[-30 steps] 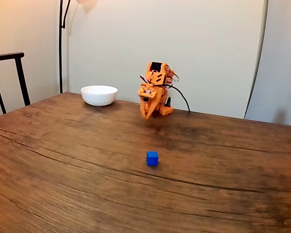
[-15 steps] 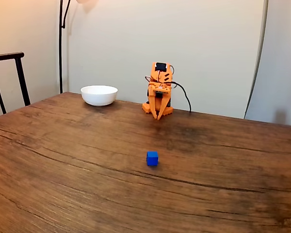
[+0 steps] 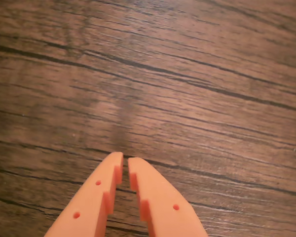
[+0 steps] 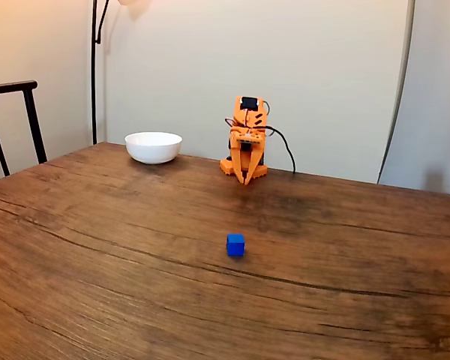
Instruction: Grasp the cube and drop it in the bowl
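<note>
We see the cube [image 4: 235,244] lying alone on the table [image 4: 97,247], well in front of our gripper [image 4: 246,178] toward the camera in the fixed view, slightly left. Our gripper, nearly clenched and empty, hangs folded by its base; the bowl [image 4: 153,146] sits beyond, leftward.

A dark wooden table [image 4: 97,247] (heavily grained) carries a small blue cube [image 4: 235,244] near its middle, a white bowl [image 4: 153,147] and the orange arm's base [image 4: 236,169] at its far edge.
</note>
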You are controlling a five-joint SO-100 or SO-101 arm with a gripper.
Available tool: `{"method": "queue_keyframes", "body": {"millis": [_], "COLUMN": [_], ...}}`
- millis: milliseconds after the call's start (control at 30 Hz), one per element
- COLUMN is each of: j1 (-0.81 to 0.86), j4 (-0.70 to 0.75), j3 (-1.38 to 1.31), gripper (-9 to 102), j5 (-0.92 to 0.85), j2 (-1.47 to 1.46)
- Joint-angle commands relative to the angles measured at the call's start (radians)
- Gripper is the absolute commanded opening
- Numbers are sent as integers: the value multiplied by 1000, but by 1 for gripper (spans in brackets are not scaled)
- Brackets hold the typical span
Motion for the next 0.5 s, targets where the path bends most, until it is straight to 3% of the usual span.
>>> {"method": "queue_keyframes", "body": {"millis": [0,467], "j1": [0,66], "j4": [-17,-17], "j3": [-67,-316], "gripper": [0,0], "j5": [-6,26], "j2": [6,-11]}}
